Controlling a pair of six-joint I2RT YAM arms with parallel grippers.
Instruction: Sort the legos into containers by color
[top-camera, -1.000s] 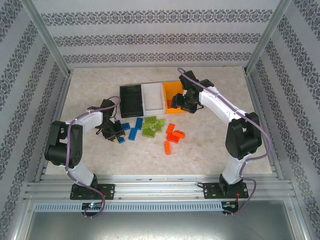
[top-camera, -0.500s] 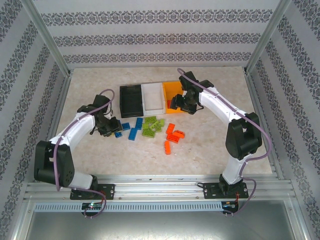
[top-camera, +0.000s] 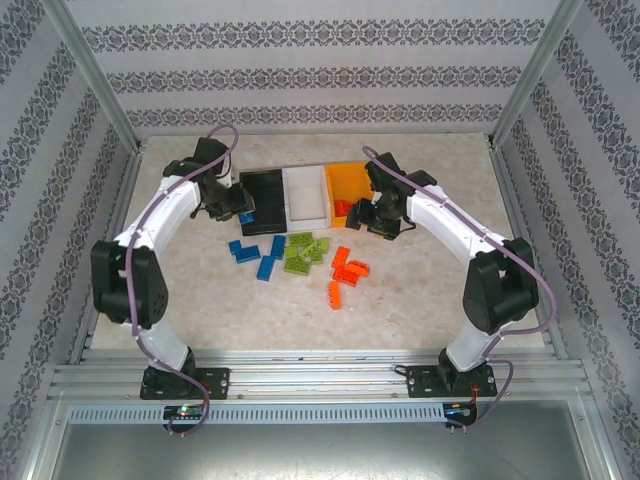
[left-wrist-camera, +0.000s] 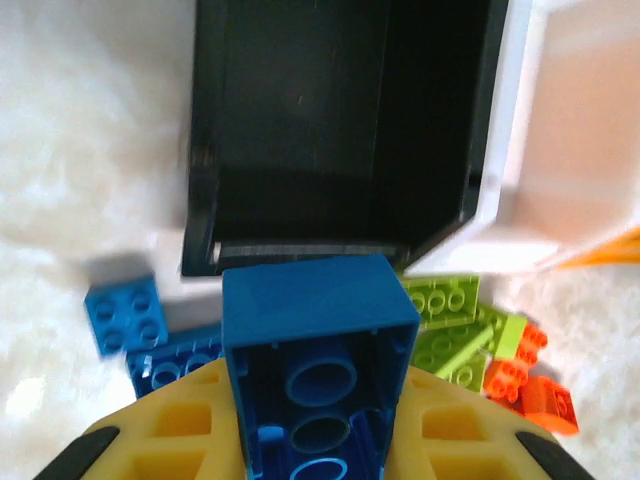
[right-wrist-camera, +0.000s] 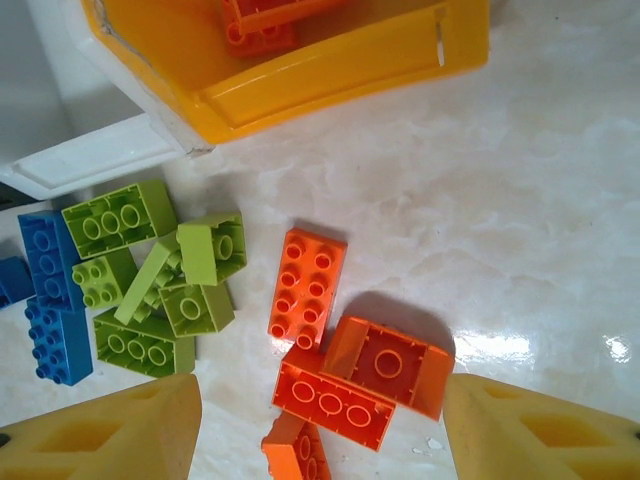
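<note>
Gripping a glossy blue studded brick (left-wrist-camera: 315, 340) with its hollow underside to the camera, left tool (left-wrist-camera: 320, 430) is clenched at the near rim of the matte black bin (left-wrist-camera: 203, 150). Left arm is stretched forward; a second ago it sat low over the loose blue bricks (top-camera: 258, 255). Right tool (right-wrist-camera: 320, 430) hangs released above orange-red bricks (right-wrist-camera: 365, 365) on the marbled table (right-wrist-camera: 540, 200), near the orange bin (right-wrist-camera: 330, 70) and the lime green bricks (right-wrist-camera: 150, 265).

No text, label or number can be read anywhere. The wall stripes (top-camera: 320, 80) are ornament, not writing
</note>
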